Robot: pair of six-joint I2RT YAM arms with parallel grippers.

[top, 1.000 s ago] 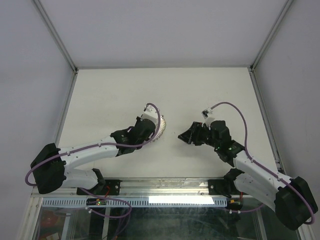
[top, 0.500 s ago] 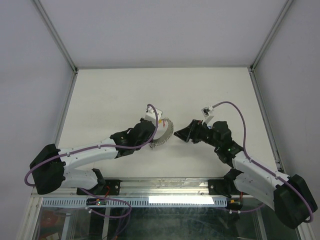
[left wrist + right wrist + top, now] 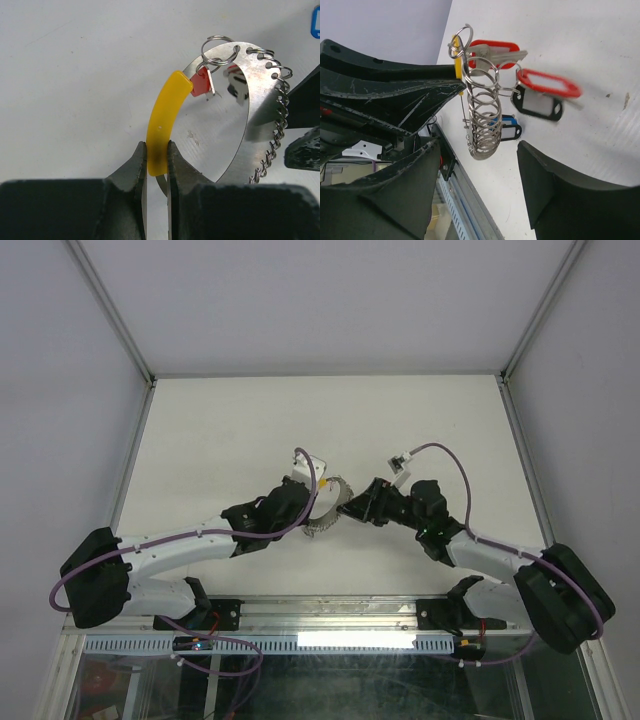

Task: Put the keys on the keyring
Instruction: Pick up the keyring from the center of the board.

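Observation:
My left gripper is shut on the yellow curved grip of the keyring, a silvery band edged with coiled wire loops, and holds it above the table. A red-tagged key hangs from a small loop at its top. In the right wrist view the keyring's coil hangs straight ahead, with red tags, a black tag and a blue tag beside it. My right gripper is open and empty, its fingers either side of the coil's lower end. In the top view both grippers meet at the keyring.
The white table has grey walls on three sides and a metal rail along its near edge. A blue tag shows at the far right in the left wrist view.
My right gripper has moved left, up to the keyring. My left gripper has swung the keyring a little to the right and kept hold of it.

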